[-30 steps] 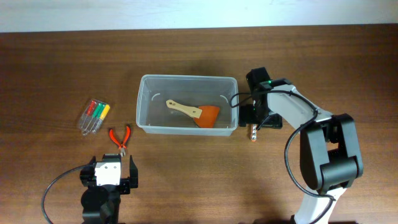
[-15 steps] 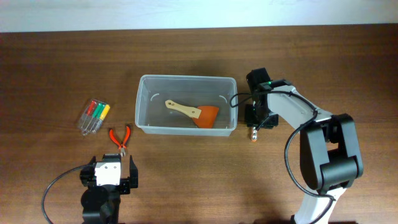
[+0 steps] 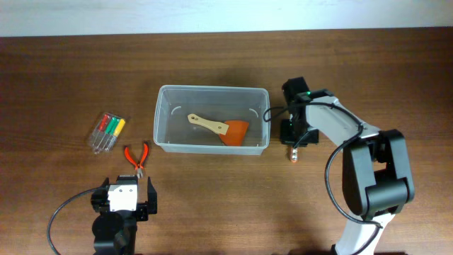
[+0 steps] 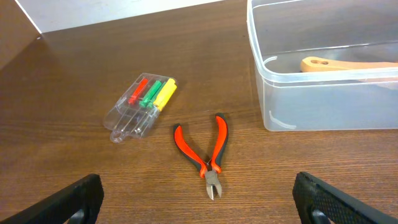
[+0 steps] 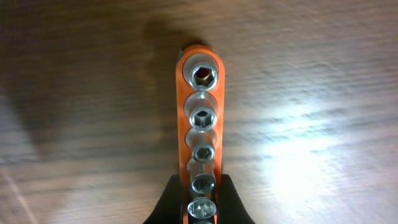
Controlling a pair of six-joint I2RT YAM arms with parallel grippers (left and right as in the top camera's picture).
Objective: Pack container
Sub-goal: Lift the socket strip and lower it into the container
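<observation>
Right gripper [image 5: 200, 200] clamps the far part of the orange socket rail [image 5: 200, 112] — pickup in hand — and next must lift it leftward into the container [image 3: 212, 88] just beside it; left gripper [image 4: 199, 205] idles, fingers spread.

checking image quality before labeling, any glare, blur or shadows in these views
Right wrist: a bright glare patch on the wood right of the socket rail, a dark shadow on the left, grain soft. Left wrist: pliers sharp, evenly lit. Overhead: even light, no strong glare on the container.
</observation>
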